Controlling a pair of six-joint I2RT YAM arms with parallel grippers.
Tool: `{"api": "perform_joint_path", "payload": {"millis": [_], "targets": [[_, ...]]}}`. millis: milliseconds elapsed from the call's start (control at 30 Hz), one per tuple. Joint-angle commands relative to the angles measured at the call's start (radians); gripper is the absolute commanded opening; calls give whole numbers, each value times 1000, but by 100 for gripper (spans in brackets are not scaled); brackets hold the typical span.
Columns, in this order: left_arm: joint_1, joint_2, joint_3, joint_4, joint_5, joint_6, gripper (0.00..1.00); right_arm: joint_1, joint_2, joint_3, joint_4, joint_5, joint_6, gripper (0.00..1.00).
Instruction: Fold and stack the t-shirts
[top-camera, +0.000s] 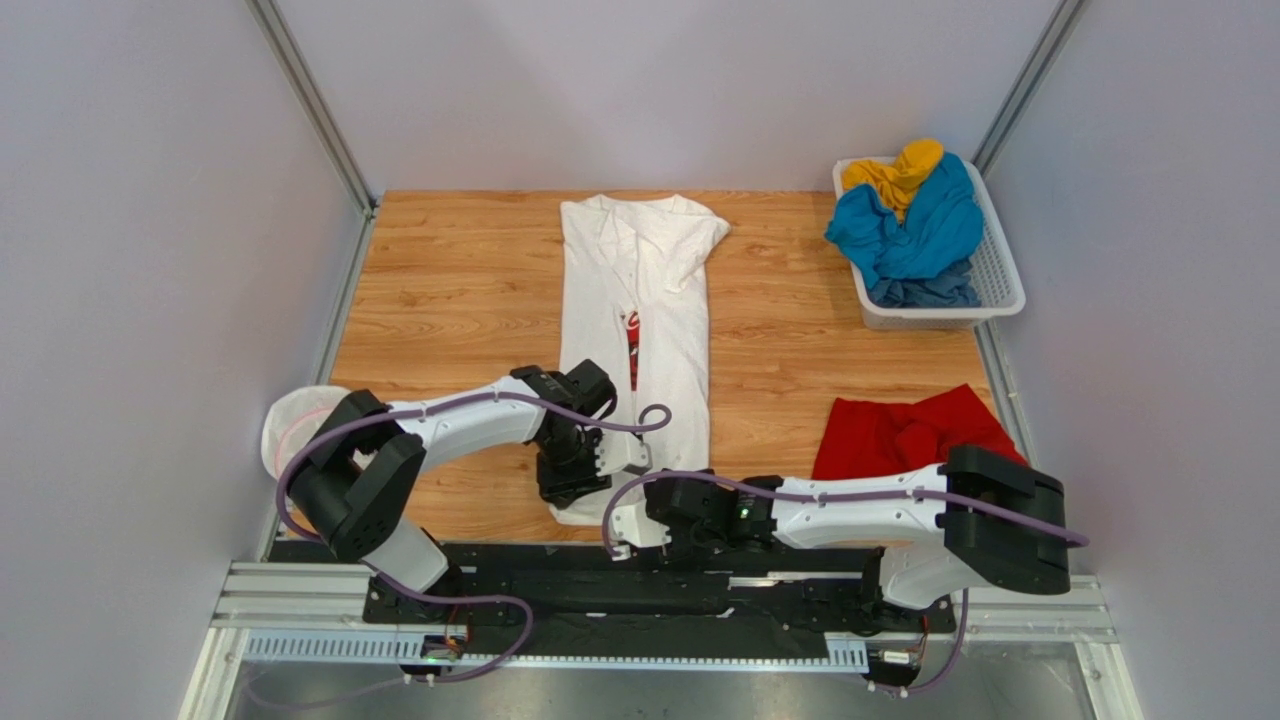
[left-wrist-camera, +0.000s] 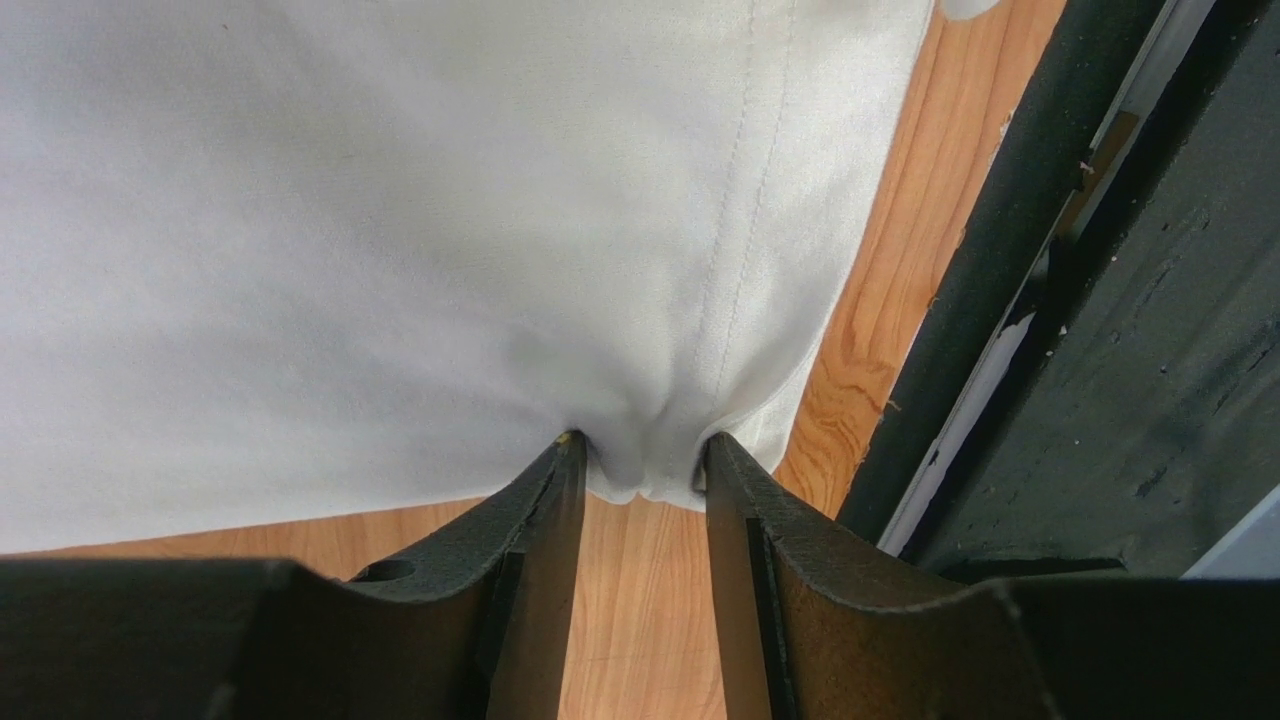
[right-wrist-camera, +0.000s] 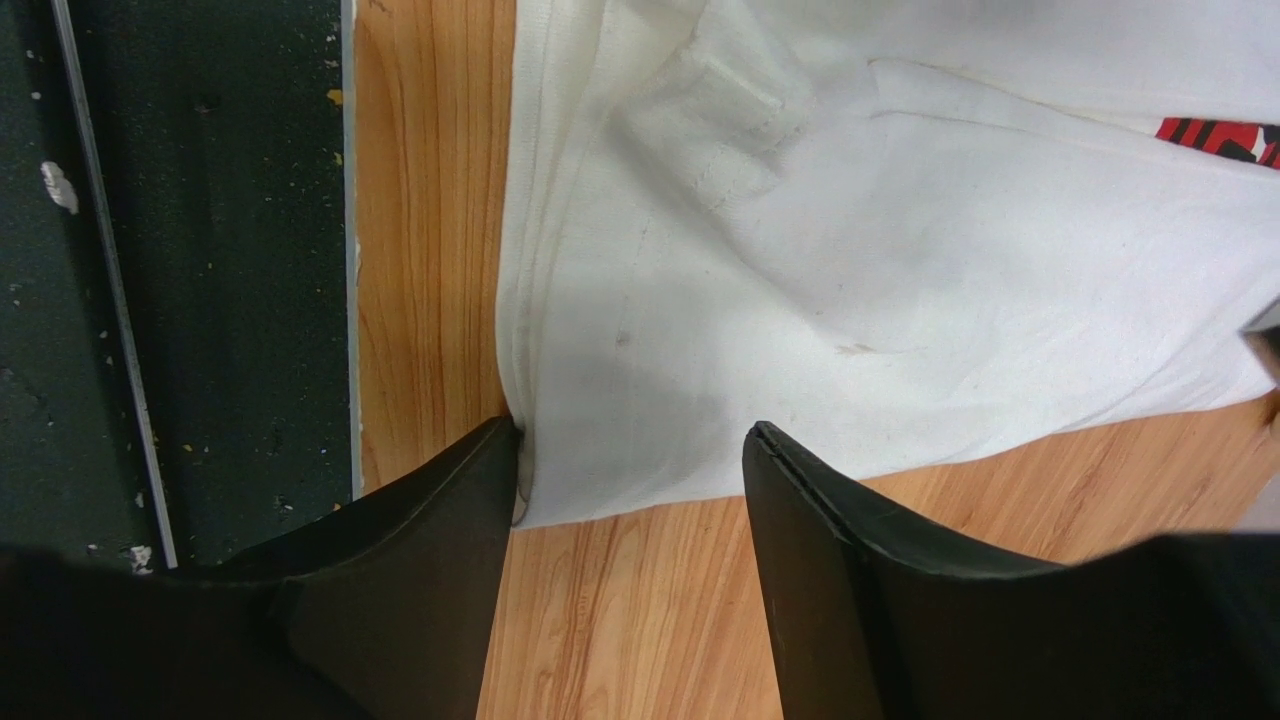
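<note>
Pale grey walls close in a wooden table on three sides, with a black mounting rail running along its near edge.

The white t-shirt lies in the middle of the table, folded lengthwise into a long narrow strip that runs from the far edge towards the arms. A sliver of its red print shows along the centre seam. Its near hem sits just in front of the rail, and both arms reach in to it.

The left gripper has its fingers drawn in narrow on one corner of the hem. The cloth bunches into a small pucker between the two fingertips, so it is pinching the white t-shirt.

The right gripper is at the other corner with its fingers spread wide. One fingertip touches the layered side edge of the cloth, the other sits over the hem, and the fabric between them lies flat and unpinched.

The red t-shirt lies crumpled on the right side of the table, near the right arm. In the far right corner stands a white basket, with the blue t-shirt heaped in it and draped over its rim. The yellow t-shirt is bundled on top of the blue one at the back.
</note>
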Motion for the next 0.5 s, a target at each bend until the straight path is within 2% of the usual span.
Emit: {"api": "perform_joint_path", "payload": {"millis": [0, 267, 367, 467], "targets": [[-43, 45, -21, 0, 33, -39, 42, 2, -6, 8, 8, 20, -8, 60], [-72, 76, -9, -2, -9, -69, 38, 2, -19, 27, -23, 7, 8, 56], [-75, 76, -11, 9, -19, -82, 33, 2, -17, 27, -23, 11, 8, 47], [-75, 71, -15, 23, -30, -93, 24, 1, -16, 27, -23, 14, 8, 34]]}}
